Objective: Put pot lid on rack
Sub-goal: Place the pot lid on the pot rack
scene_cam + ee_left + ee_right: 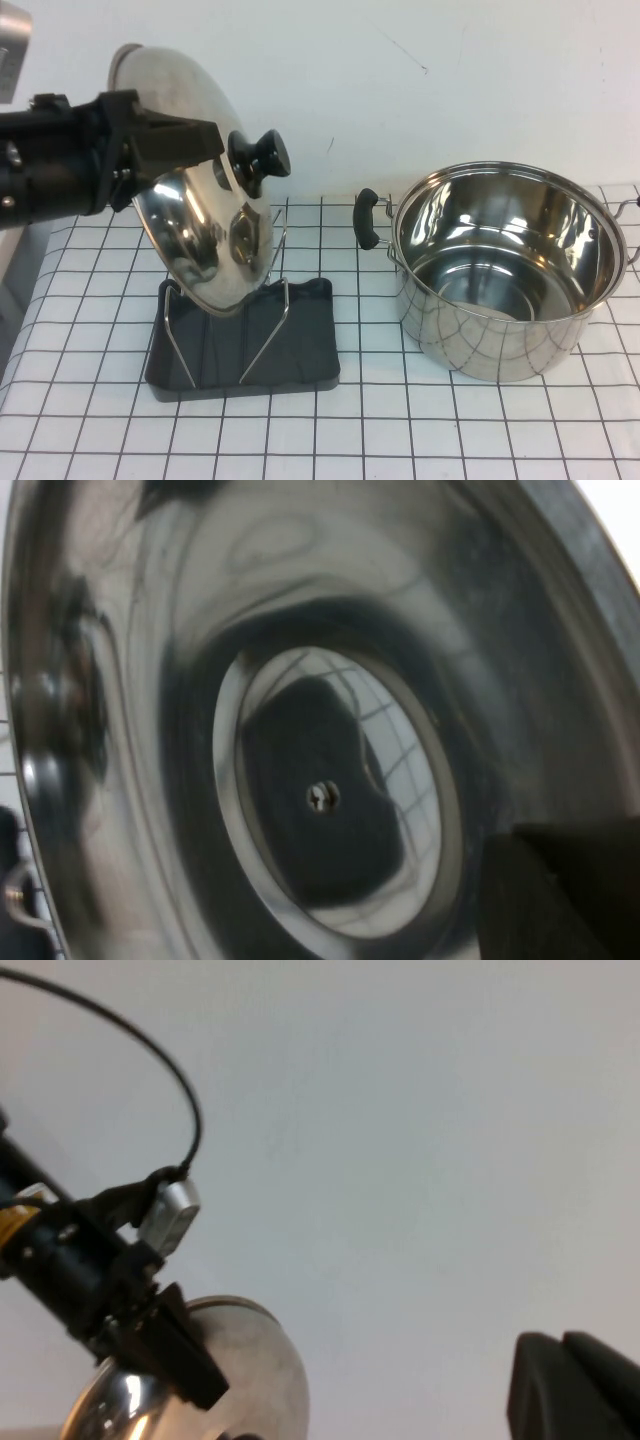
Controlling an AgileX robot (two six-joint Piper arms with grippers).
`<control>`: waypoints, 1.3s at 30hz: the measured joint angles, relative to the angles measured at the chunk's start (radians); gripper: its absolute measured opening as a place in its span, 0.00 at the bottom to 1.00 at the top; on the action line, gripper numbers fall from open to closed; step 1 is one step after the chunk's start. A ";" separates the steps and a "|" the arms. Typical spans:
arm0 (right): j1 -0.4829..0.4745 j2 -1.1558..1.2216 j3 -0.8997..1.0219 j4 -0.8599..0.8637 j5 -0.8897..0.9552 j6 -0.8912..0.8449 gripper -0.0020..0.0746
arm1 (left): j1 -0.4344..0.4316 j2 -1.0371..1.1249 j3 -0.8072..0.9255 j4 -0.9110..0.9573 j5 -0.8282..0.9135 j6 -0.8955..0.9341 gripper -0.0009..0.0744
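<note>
The pot lid (200,235) is shiny steel with a black knob (262,153). It is tilted, nearly on edge, with its lower rim at the silver wire dividers (268,335) of the black rack (300,345). I cannot tell whether the rim rests on the tray. My left gripper (185,140) is shut on the lid's upper rim. In the left wrist view the lid's mirrored underside (320,680) fills the picture, with one dark finger (560,895) at its edge. My right gripper (562,1348) is shut and empty, raised toward the wall and outside the high view.
A deep steel pot (505,265) with black side handles (368,218) stands to the right of the rack on the checked cloth (400,430). The right wrist view shows the left arm (90,1270) and the lid (255,1360) against the white wall.
</note>
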 joint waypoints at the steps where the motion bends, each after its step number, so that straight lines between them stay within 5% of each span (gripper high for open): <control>1: 0.000 -0.007 0.000 -0.074 0.000 0.059 0.03 | 0.000 0.016 0.000 0.000 0.009 0.008 0.13; 10: 0.000 -0.021 0.056 -0.211 0.018 0.223 0.03 | 0.000 0.104 -0.002 0.000 0.043 0.066 0.13; 39: 0.000 -0.021 0.109 -0.215 0.152 0.240 0.03 | 0.000 0.182 0.070 0.000 0.144 0.212 0.13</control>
